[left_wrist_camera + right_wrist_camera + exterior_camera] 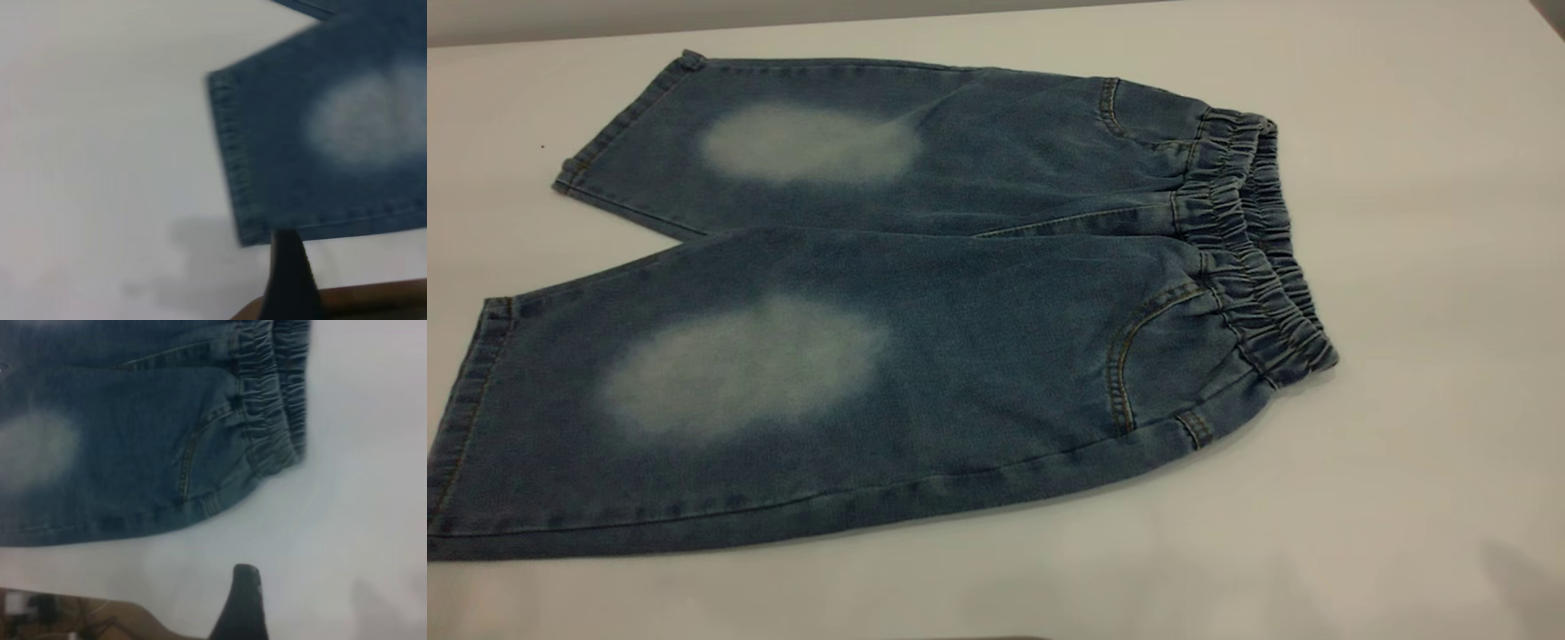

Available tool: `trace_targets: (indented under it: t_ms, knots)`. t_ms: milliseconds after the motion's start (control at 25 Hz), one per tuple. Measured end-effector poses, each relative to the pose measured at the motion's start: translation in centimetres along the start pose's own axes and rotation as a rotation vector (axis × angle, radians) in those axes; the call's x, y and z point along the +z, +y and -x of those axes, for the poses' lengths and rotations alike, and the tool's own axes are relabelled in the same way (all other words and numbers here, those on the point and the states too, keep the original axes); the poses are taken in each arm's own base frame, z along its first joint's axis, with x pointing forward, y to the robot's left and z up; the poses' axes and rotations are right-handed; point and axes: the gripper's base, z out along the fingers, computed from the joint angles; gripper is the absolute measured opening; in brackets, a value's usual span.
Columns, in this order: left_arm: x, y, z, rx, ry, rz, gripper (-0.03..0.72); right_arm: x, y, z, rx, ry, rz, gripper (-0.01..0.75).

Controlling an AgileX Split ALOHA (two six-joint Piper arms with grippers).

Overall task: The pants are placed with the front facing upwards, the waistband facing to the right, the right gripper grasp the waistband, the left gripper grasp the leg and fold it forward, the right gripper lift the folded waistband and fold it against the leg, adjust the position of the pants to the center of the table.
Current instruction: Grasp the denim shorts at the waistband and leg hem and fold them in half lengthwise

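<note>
A: From the exterior camera the pants point(889, 311) lie flat and front-up on the table point(1423, 267), both legs spread toward nine o'clock and the waistband point(1254, 240) at three o'clock. Neither arm shows there at all.

B: The wrist cameras fill that in. The left wrist view has one dark pointed finger of the left gripper point(288, 277) over bare table, just off the corner of a leg hem. Only that one finger shows, so I cannot tell how wide the claw stands.

A: Same on the other side. The right wrist view shows a single black finger of the right gripper point(241, 603) above white table, apart from the denim, with the waistband point(273, 393) and a curved front pocket point(200, 453) beyond it. Its spread cannot be told either, and it holds nothing visible.

B: Edges?

A: In the exterior view the near leg's hem runs right to the frame's edge at eight o'clock. The far leg's hem sits at ten o'clock, close to the table's far edge. Wide open surface lies past the waistband toward three and four o'clock, and a strip along six o'clock.

B: The left wrist view adds bare table off the hem side, and a brown edge past the table beside the finger.
</note>
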Motion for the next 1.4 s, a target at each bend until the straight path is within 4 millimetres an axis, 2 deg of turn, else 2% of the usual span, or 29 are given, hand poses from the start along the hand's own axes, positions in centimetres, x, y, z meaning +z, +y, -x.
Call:
trace_targets:
  t_ms: [200, 400, 640, 920, 1160, 1400]
  knots:
    - [5.1, -0.8, 1.6, 0.058, 0.084, -0.132, 0.505, 4.2, -0.7, 1.4, 0.042, 0.086, 0.002, 0.568]
    - [9.6, -1.0, 2.0, 0.056, 0.177, -0.182, 0.542, 9.2, -1.9, 2.0, 0.143, 0.179, -0.008, 0.568]
    - [13.1, -1.1, 1.8, 0.024, 0.251, -0.199, 0.544, 14.8, -3.1, 1.2, 0.234, 0.266, 0.042, 0.568]
    - [15.4, -3.3, 1.3, 0.096, 0.302, -0.243, 0.544, 19.5, -4.1, -0.1, 0.327, 0.293, 0.125, 0.568]
    - [15.7, -4.4, 1.3, 0.134, 0.295, -0.259, 0.544, 22.3, -5.3, -1.8, 0.345, 0.358, 0.122, 0.568]
    - [15.7, -4.4, 1.4, 0.137, 0.288, -0.257, 0.545, 24.3, -5.8, -1.7, 0.311, 0.376, 0.138, 0.568]
